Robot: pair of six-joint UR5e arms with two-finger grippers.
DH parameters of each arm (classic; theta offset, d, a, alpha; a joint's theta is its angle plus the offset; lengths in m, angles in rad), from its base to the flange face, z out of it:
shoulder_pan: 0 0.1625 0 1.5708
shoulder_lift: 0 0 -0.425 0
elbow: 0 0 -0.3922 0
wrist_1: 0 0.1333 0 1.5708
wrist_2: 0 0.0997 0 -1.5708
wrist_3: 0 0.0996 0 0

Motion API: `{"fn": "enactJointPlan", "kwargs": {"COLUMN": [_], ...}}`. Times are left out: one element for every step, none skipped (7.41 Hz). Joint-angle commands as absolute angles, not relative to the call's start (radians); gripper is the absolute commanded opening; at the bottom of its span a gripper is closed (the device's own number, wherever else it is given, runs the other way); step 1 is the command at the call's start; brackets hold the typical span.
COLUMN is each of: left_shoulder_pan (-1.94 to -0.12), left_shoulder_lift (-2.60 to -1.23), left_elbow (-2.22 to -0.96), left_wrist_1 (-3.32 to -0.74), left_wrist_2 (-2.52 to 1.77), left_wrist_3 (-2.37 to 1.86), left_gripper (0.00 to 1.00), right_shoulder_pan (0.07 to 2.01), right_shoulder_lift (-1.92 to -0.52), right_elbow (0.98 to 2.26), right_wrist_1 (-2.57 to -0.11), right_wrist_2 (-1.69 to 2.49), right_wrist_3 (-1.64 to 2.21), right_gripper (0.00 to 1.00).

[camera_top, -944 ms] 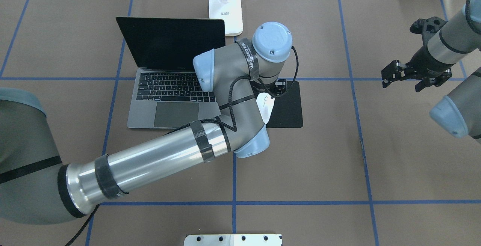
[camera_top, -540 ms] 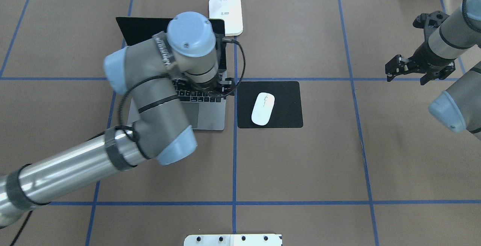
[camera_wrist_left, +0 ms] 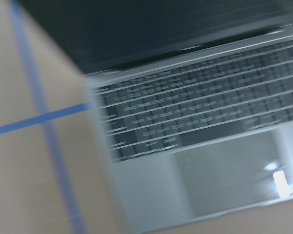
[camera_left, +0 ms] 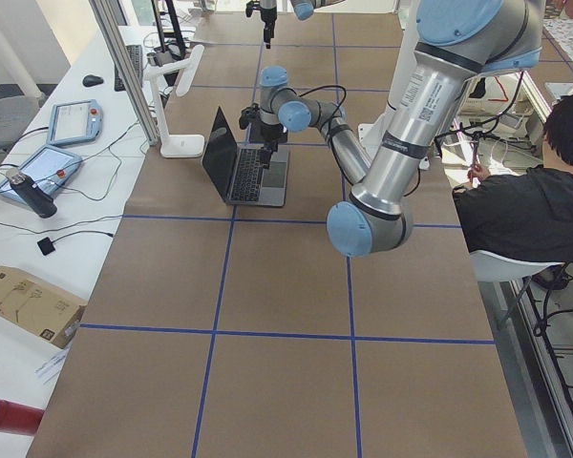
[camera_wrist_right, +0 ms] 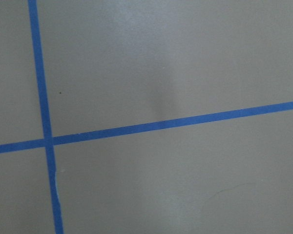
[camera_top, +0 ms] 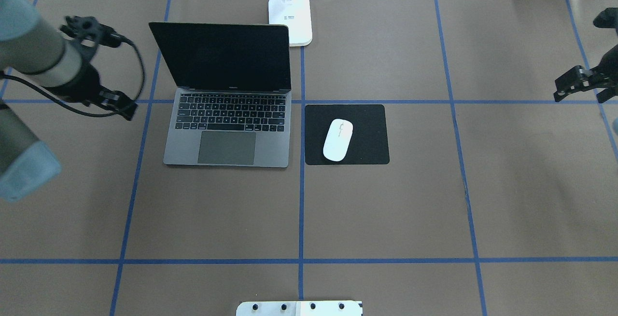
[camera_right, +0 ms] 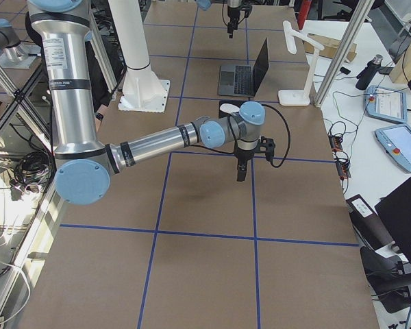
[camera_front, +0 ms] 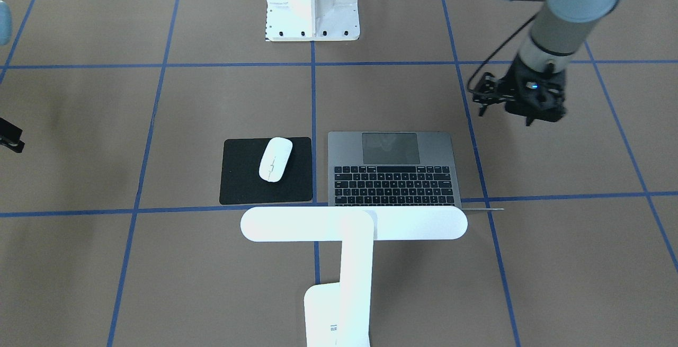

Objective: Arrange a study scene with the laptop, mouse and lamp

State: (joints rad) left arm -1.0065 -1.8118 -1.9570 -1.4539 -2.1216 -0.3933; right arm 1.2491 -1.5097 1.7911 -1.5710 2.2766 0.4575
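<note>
The open grey laptop (camera_top: pixel 227 132) stands left of centre with a dark screen; it also fills the blurred left wrist view (camera_wrist_left: pixel 195 117). The white mouse (camera_top: pixel 337 140) lies on a black pad (camera_top: pixel 367 132) just right of it, with nothing touching it. The white lamp (camera_front: pixel 354 223) stands behind the laptop, with its base (camera_top: pixel 289 19) at the far edge. My left gripper (camera_top: pixel 120 106) hangs left of the laptop, empty, and looks open (camera_front: pixel 543 119). My right gripper (camera_top: pixel 579 94) is at the far right edge, empty, and looks open.
The white ribbed pedestal (camera_front: pixel 312 2) stands at the robot's side of the table. Blue tape lines cross the brown table cover (camera_top: pixel 386 210). The right wrist view shows only bare cover and tape (camera_wrist_right: pixel 136 127). A seated person (camera_left: pixel 535 210) is beside the table.
My left arm rose from near the mouse on the pad and swung left, across the laptop to its left side. My right arm drew back toward the right edge.
</note>
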Motion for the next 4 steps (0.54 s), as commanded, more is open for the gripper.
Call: {"fn": "enactJointPlan", "kwargs": {"left_shoulder_pan": [-1.390,-1.545,-1.645,-1.660], "left_shoulder_lift": [-1.715,-1.730,-1.755,-1.759], "left_elbow": [-1.733,-1.589,-1.472,-1.453], "left_wrist_1": [-1.466,-1.470,-1.536,-1.536], "left_wrist_2": [-2.285,-2.310,-2.310,-2.307], "left_wrist_3": [0.108,0.202,0.281,0.291], "left_gripper": [0.99,0.99,0.99,0.99], "right_shoulder_pan": [1.376,1.415,1.474,1.518], "right_shoulder_lift": [-1.622,-1.664,-1.683,-1.687], "right_elbow": [1.790,1.790,1.790,1.792], "right_wrist_1": [-1.572,-1.569,-1.572,-1.578], "right_wrist_2": [2.318,2.341,2.361,2.381], "right_wrist_3": [0.304,0.302,0.292,0.291], "right_gripper": [1.00,1.00,1.00,1.00]}}
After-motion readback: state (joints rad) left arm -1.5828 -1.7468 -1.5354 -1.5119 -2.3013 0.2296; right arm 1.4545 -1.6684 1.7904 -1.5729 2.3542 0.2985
